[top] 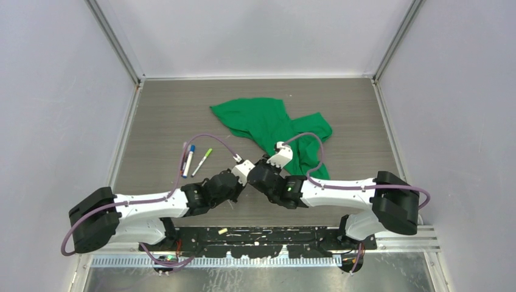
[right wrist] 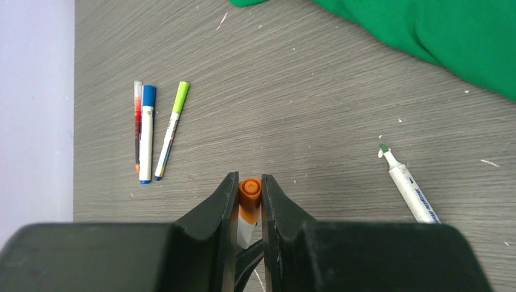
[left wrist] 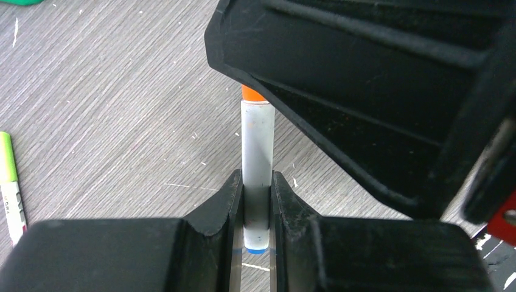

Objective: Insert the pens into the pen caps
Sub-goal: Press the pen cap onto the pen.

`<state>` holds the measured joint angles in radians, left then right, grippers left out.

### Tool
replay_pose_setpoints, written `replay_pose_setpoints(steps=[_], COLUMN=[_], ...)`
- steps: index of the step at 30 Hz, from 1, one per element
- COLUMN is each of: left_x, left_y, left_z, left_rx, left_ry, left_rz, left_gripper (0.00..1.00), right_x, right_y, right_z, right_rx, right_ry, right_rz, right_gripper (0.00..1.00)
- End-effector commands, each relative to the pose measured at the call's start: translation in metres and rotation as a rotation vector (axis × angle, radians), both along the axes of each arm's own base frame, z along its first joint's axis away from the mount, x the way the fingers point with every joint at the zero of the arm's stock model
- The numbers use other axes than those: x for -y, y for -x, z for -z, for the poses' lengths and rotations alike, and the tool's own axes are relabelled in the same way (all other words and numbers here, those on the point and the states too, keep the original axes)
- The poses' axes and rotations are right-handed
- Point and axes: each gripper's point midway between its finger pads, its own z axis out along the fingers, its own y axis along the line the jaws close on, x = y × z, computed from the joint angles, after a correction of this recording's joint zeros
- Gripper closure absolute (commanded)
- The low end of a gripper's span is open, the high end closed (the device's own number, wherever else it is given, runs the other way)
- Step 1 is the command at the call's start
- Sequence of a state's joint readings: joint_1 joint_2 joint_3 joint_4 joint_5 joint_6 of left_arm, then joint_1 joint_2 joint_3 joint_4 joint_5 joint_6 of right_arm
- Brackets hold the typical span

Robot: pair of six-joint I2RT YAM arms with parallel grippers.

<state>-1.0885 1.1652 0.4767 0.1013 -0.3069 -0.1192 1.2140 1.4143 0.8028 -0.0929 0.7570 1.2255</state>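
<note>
Clamping a white-barrelled pen (left wrist: 256,152) by its barrel, the left gripper (left wrist: 256,182) is pinching it between both fingers, blue end nearest the wrist. The right gripper (right wrist: 249,182) is squeezing the orange cap (right wrist: 249,190) that is sitting on the pen's far end; how far home it is cannot be told. Both arms are reaching inward and low, wrists meeting nose to nose over the middle of the table (top: 164,115), close to its near edge. Towards the left edge a blue-capped pen (right wrist: 146,134), a green-capped pen (right wrist: 172,131) and a thin red stick (right wrist: 138,125) are lying side by side. An uncapped pen (right wrist: 411,185) is lying apart on the right. A green cloth (top: 268,125) is lying crumpled towards the far edge.
</note>
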Motion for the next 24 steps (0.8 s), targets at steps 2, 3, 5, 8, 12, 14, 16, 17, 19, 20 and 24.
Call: replay_pose_setpoints(steps=[2,3,5,8,12,14,16,17,19,20,24], left_x=[0.064,0.063,0.065,0.072,0.075,0.076,0.079,0.081,0.083,0.082,0.068], left_y=[-0.034,-0.035,-0.036,-0.034,-0.035,-0.036,-0.036,-0.036,-0.036,-0.036,-0.032], left_z=[-0.183,-0.184,-0.186,-0.186,-0.187,-0.187,-0.186,-0.186,-0.186,-0.186,-0.174], left_rx=[0.376,0.380,0.385,0.384,0.391,0.393,0.393,0.392,0.394,0.398,0.376], left_ry=[0.568,0.573,0.587,0.595,0.608,0.609,0.610,0.611,0.608,0.605,0.498], left_rz=[-0.015,-0.022,-0.020,-0.005,-0.009,-0.009,-0.005,-0.001,0.002,0.001,0.006], left_gripper=[1.00,1.00,1.00,1.00,1.00,1.00,1.00,1.00,1.00,1.00,1.00], right_x=[-0.063,-0.064,-0.068,-0.073,-0.073,-0.075,-0.081,-0.083,-0.082,-0.078,-0.045], right_y=[0.081,0.082,0.083,0.088,0.091,0.094,0.098,0.099,0.101,0.099,0.083], right_z=[0.026,0.025,0.024,0.027,0.029,0.026,0.025,0.024,0.023,0.021,0.002], right_rx=[-0.260,-0.257,-0.254,-0.265,-0.280,-0.279,-0.283,-0.284,-0.286,-0.276,-0.181], right_ry=[-0.167,-0.165,-0.163,-0.163,-0.202,-0.210,-0.213,-0.221,-0.235,-0.232,-0.169], right_rz=[-0.311,-0.308,-0.314,-0.326,-0.326,-0.332,-0.349,-0.355,-0.358,-0.348,-0.276], right_gripper=[1.00,1.00,1.00,1.00,1.00,1.00,1.00,1.00,1.00,1.00,1.00])
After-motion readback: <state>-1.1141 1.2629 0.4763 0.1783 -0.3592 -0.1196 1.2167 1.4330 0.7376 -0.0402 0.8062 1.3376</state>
